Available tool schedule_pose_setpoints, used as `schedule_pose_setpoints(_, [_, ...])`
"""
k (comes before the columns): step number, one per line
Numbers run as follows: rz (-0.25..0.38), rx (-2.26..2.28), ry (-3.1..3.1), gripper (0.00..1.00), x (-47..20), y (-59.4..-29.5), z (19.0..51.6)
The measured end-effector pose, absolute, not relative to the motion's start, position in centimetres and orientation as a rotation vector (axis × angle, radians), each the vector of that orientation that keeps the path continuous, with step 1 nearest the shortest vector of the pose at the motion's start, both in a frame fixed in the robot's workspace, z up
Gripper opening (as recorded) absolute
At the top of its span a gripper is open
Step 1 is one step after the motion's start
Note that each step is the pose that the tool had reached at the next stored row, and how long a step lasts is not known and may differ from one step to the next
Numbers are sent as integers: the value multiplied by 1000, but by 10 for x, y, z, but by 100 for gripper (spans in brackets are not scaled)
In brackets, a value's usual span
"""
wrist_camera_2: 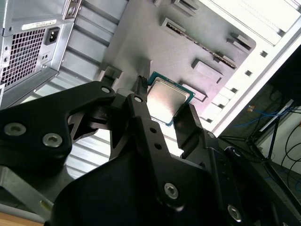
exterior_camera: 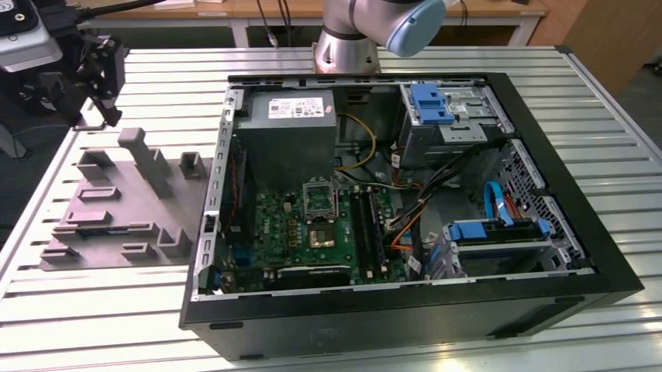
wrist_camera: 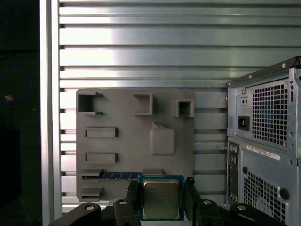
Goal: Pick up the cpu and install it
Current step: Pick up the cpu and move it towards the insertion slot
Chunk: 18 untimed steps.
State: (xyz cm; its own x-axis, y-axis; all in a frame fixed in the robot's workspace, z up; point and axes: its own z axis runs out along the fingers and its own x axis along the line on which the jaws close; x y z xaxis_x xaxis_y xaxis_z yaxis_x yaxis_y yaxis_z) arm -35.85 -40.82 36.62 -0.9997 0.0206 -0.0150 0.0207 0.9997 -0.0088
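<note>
The cpu (wrist_camera: 161, 198), a small square chip with a silvery lid and a green edge, sits between my gripper's (wrist_camera: 162, 200) two black fingers (wrist_camera: 133, 195) and is lifted above the grey fixture plate (wrist_camera: 127, 122). In the second wrist view the cpu (wrist_camera_2: 168, 97) shows tilted between the same fingers (wrist_camera_2: 188, 123). In the exterior view my gripper (exterior_camera: 101, 108) hangs at the far left, above the fixture plate (exterior_camera: 114, 209). The silver socket frame (exterior_camera: 318, 199) lies on the green motherboard inside the open computer case (exterior_camera: 579, 232), well to the exterior view's right of the gripper.
The fixture plate carries raised holders (exterior_camera: 145, 163) and a blue strip-shaped part (wrist_camera: 113, 175) in a slot. The case's rear panel (wrist_camera: 268, 141) stands close beside the plate. Inside the case are a grey power supply (exterior_camera: 300, 116), cables and blue drive bays (exterior_camera: 497, 232). All rest on a slatted metal table (exterior_camera: 104, 325).
</note>
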Motion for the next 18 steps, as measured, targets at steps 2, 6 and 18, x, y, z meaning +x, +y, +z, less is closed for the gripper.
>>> schedule_pose_setpoints(2, [-14, 32, 3127, 47, -358, -408, 366])
schedule_pose_setpoints(6, [-14, 32, 3126, 47, -357, -408, 366])
schedule_pose_setpoints(18, [-14, 32, 3126, 47, -353, -408, 366])
